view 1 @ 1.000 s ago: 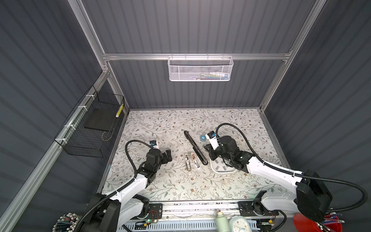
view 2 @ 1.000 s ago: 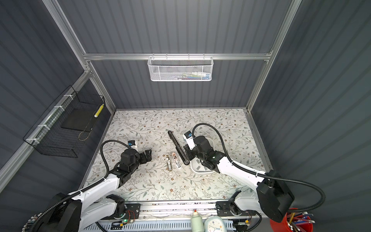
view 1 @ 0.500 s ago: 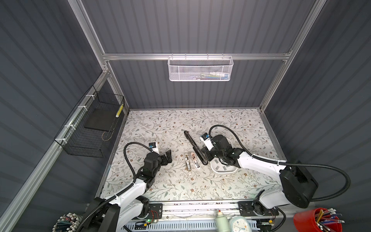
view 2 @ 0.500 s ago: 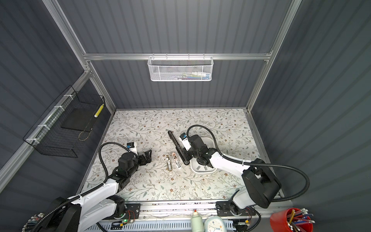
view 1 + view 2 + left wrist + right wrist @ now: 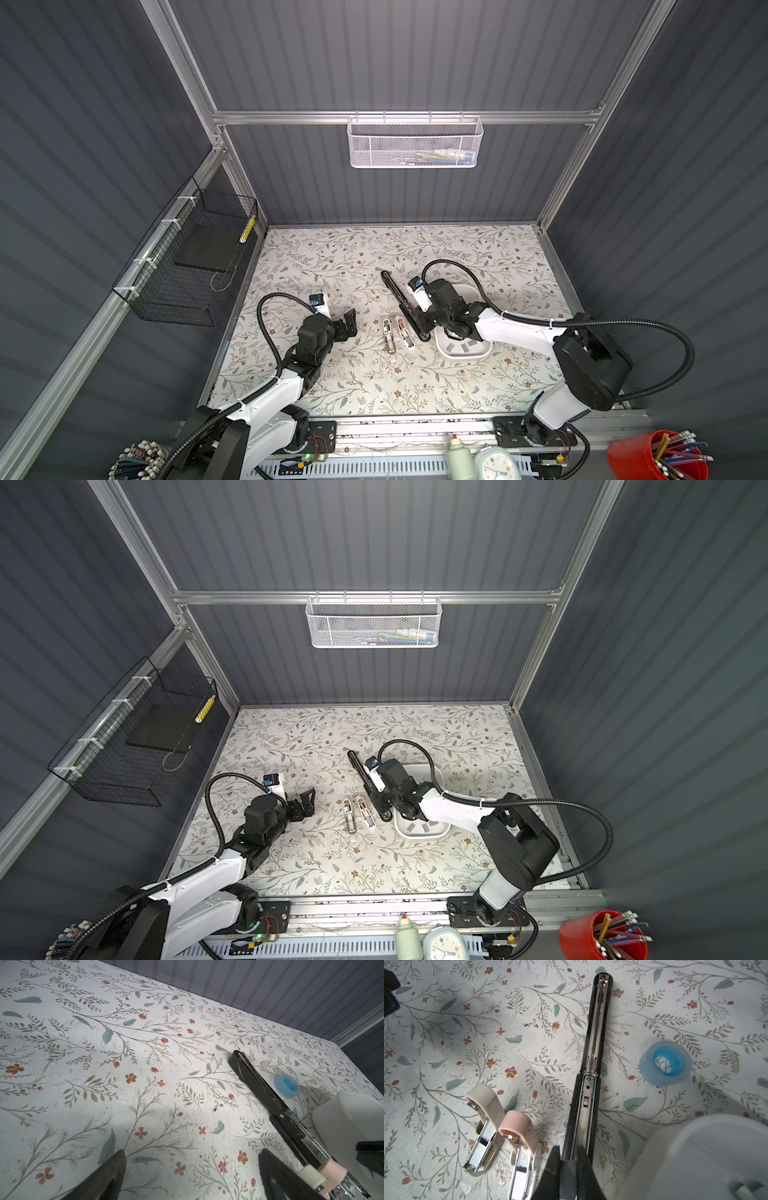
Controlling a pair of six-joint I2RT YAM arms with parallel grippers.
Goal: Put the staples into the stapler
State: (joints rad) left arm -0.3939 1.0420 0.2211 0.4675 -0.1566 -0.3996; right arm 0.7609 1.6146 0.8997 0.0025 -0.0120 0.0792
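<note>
Left end effector point(image 5: 351, 324), floral tabletop point(image 5: 332, 257), grey walls point(image 5: 395, 62)

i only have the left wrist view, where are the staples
observer: In a top view, the staples lie loose in the white tray, at its near end.
operator: what's the right gripper doing
observer: The right gripper is holding a strip of staples over the near end of the black stapler, which lies opened out flat.
operator: anything next to the pink one
observer: A cream stapler lies alongside the pink stapler, on the side away from the black one.
</note>
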